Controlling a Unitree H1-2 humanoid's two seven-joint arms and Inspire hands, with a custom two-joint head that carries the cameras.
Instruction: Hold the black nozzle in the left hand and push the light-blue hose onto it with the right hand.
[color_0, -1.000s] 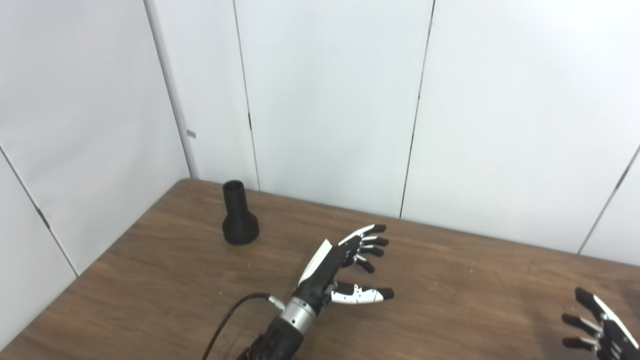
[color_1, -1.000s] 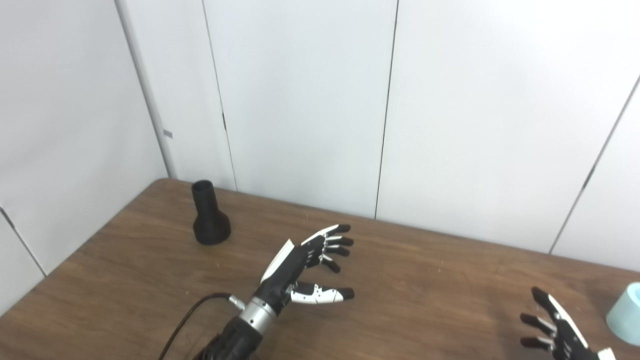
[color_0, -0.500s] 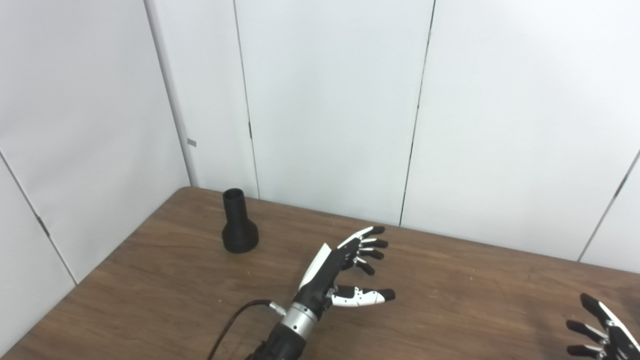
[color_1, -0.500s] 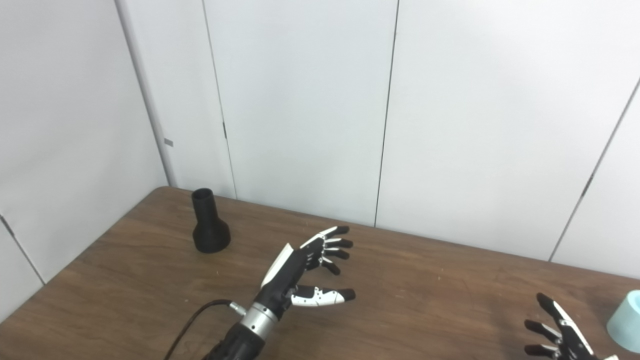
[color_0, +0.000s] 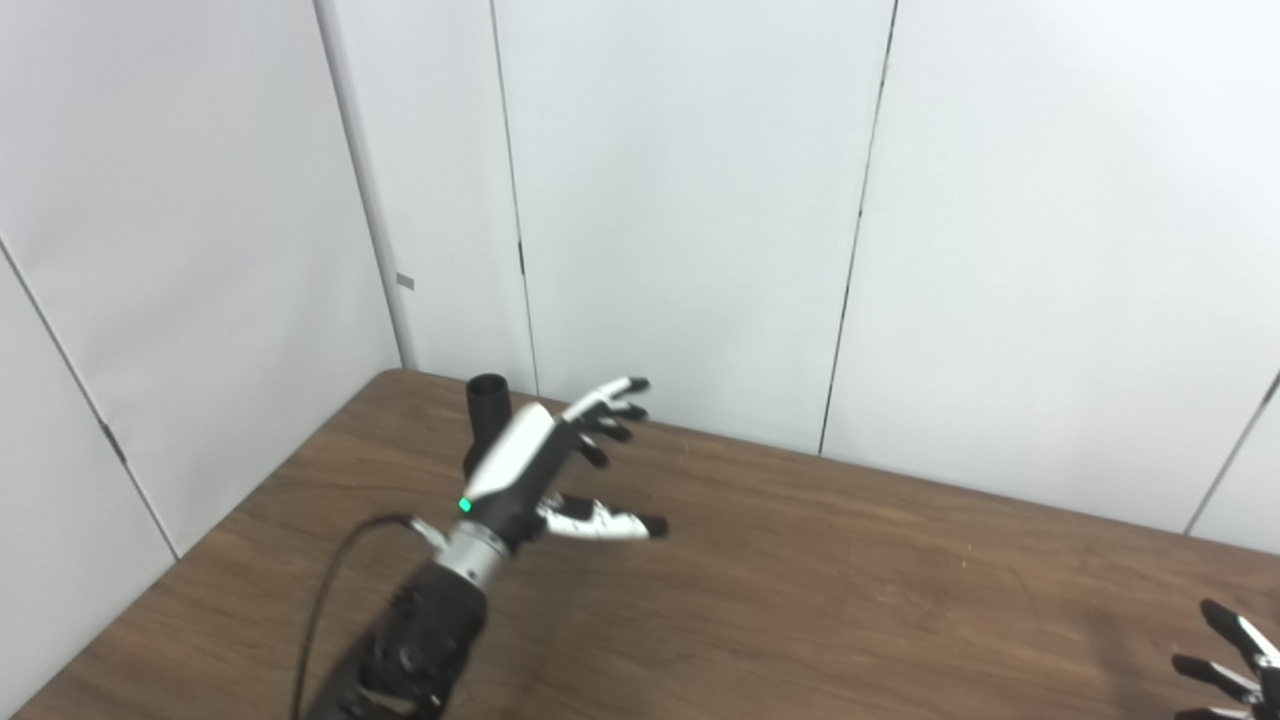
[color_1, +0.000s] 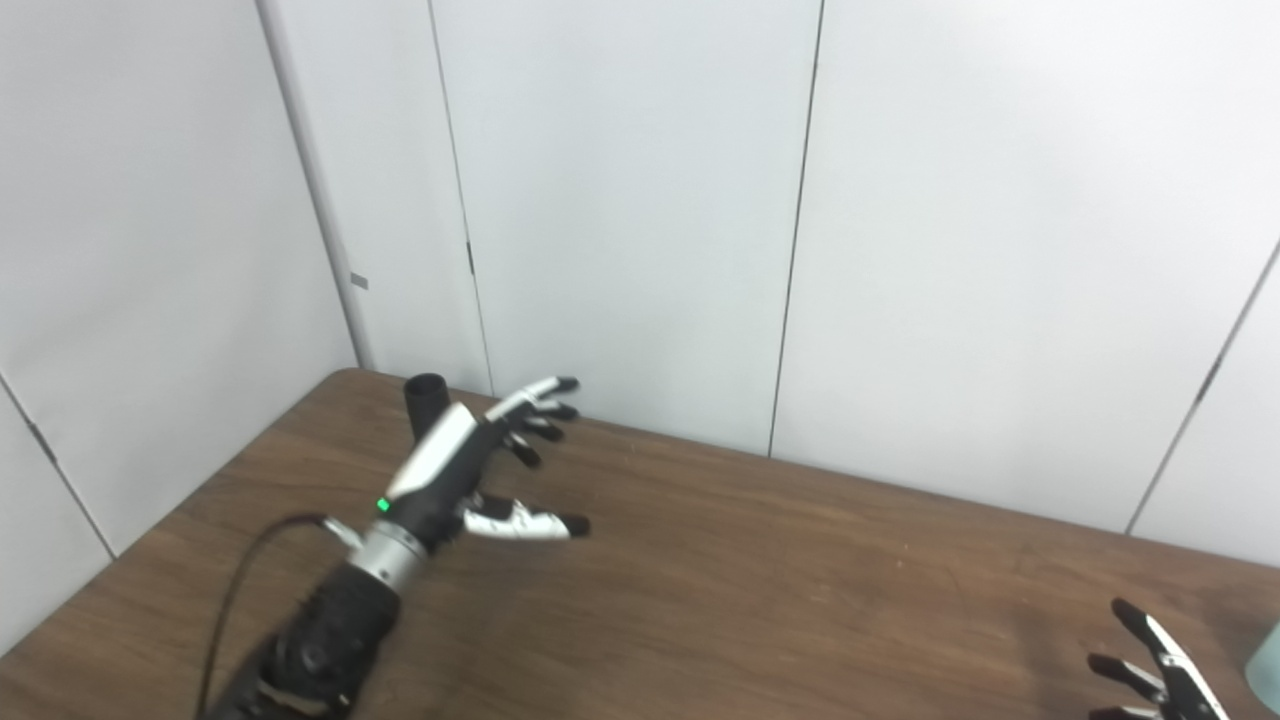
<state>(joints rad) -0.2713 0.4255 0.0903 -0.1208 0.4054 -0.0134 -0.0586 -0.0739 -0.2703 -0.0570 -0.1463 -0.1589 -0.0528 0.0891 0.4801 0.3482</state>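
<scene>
Brown wood grain runs across our table (color_0: 850, 600), which fills the lower part of both views and meets white wall panels (color_0: 680, 200) at its far edge. At the far left corner of the table we see the black nozzle (color_0: 487, 397) standing upright, its narrow open neck pointing up; its wider base is hidden behind our left hand (color_0: 545, 465). That hand comes in from the lower left on a dark forearm with a black cable (color_0: 320, 600) looping beside the wrist, and a small green light glows on the back of the hand. We hold it just in front of the nozzle with the fingers (color_0: 610, 400) spread and stretched toward the wall and the thumb (color_0: 610, 522) pointing to the right, well apart from the fingers. It grips nothing; whether the back of the hand touches the nozzle we cannot tell, since the two overlap in both views. The middle of the table lies between our two hands. Far to the right, at the bottom corner, our right hand (color_1: 1155, 670) shows only its dark fingertips, which are apart from one another and hold nothing. At the very right edge of the right eye view a sliver of the light-blue hose (color_1: 1268, 668) sits on the table just beside that hand, cut off by the frame.
</scene>
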